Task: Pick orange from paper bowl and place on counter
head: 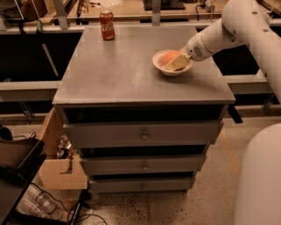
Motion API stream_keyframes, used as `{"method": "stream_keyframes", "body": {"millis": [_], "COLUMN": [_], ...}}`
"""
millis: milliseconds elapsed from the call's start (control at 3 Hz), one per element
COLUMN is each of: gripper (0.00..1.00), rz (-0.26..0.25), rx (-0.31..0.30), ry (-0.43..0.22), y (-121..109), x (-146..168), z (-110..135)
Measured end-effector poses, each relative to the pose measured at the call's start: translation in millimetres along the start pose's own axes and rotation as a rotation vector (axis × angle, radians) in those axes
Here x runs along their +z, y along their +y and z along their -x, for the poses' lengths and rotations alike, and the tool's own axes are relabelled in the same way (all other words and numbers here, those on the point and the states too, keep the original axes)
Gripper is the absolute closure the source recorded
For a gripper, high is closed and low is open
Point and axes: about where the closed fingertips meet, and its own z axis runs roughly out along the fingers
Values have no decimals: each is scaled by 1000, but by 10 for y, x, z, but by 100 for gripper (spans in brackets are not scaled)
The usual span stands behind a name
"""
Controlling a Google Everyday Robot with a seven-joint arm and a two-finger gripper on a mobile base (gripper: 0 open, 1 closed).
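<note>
The orange (168, 57) lies in the white paper bowl (163, 69), which stands on the right side of the grey counter (118, 70). My gripper (176, 63) reaches in from the right on the white arm (228, 28). It is down in the bowl, against the orange's right front side, and covers part of the fruit. The orange's left and top sides show.
A red soda can (106, 25) stands at the counter's back left. The cabinet has drawers with round knobs (144, 136). A tan wooden bench (131, 9) runs behind it. An open cardboard box (61, 169) and a dark cart (17, 162) are at the lower left. The robot's white base (259, 180) is at the lower right.
</note>
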Motion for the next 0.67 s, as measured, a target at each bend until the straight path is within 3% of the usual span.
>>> {"method": "stream_keyframes", "body": {"millis": [333, 667], "gripper": [100, 100], "rz": [-3, -3], "rx": [0, 0], "ry": [-1, -1], "y": [2, 2], "x": [-2, -3], "z": [-1, 1]}}
